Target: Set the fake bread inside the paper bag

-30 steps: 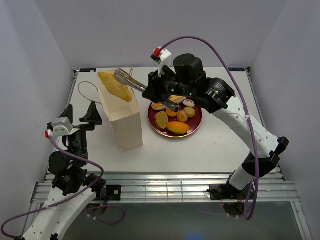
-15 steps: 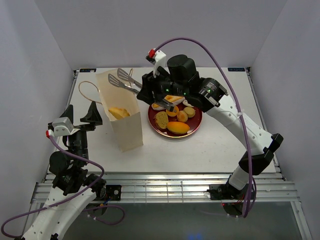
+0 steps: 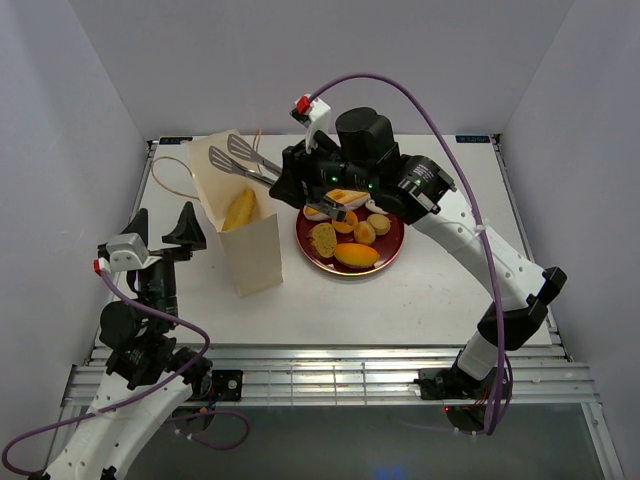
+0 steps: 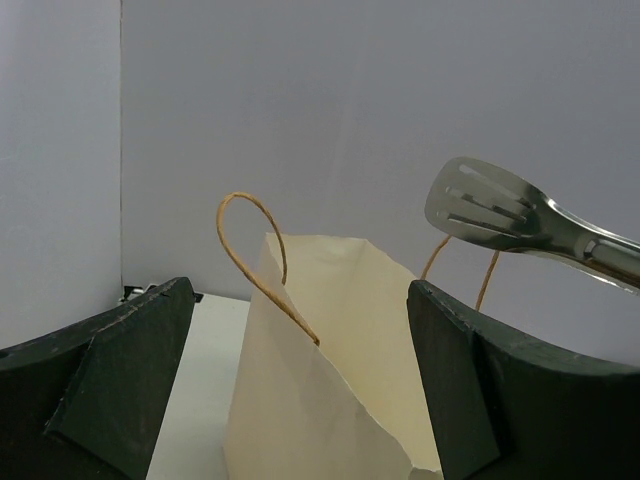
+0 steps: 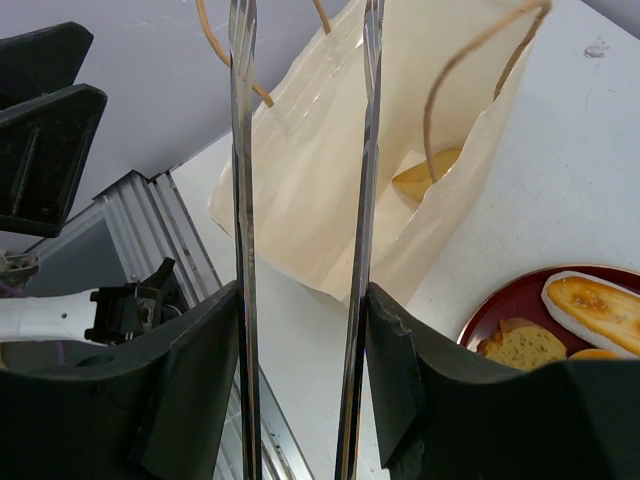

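The cream paper bag (image 3: 248, 255) stands open left of the plate. One golden piece of fake bread (image 3: 238, 210) lies inside it, seen through the mouth in the right wrist view as well (image 5: 425, 178). More fake bread (image 3: 357, 255) stays on the dark-red plate (image 3: 392, 250). My right gripper (image 3: 292, 180) is half open and still holds metal tongs (image 3: 232, 160), whose two arms (image 5: 243, 200) stand spread apart and empty above the bag's mouth (image 5: 300, 170). My left gripper (image 3: 163, 228) hangs open just left of the bag (image 4: 320, 390), touching nothing.
The bag's brown cord handles (image 4: 250, 250) stick up and one loops out on the table at the left (image 3: 175, 185). The plate (image 5: 482, 318) sits close against the bag's right side. Grey walls close in the table on three sides.
The tongs have spread open and let go of the bread held over the bag. The bread has dropped into the bag. The left arm has not moved.
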Robot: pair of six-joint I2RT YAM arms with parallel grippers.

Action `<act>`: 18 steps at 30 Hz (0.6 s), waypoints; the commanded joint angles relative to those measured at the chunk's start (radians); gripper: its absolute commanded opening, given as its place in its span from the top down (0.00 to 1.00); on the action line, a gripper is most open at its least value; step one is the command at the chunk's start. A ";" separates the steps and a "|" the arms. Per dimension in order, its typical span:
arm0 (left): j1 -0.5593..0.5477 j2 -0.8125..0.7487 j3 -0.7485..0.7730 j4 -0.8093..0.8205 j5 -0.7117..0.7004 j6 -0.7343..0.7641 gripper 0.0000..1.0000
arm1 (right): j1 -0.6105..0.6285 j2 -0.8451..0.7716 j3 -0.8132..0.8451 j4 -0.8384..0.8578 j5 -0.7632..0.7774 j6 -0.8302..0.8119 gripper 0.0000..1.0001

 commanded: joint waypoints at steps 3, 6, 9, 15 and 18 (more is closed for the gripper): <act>-0.005 0.016 -0.007 0.008 0.018 0.012 0.02 | 0.003 -0.075 0.011 0.109 -0.026 0.004 0.44; -0.005 0.015 -0.005 0.008 0.021 0.014 0.06 | 0.003 -0.107 -0.011 0.117 -0.008 0.002 0.44; -0.005 0.013 -0.005 0.009 0.024 0.015 0.11 | 0.003 -0.139 -0.046 0.122 0.035 -0.001 0.44; -0.005 0.007 -0.005 0.008 0.015 0.014 0.06 | 0.003 -0.274 -0.245 0.248 0.203 0.016 0.44; -0.005 0.008 -0.005 0.008 0.015 0.012 0.03 | 0.002 -0.311 -0.291 0.246 0.277 0.016 0.42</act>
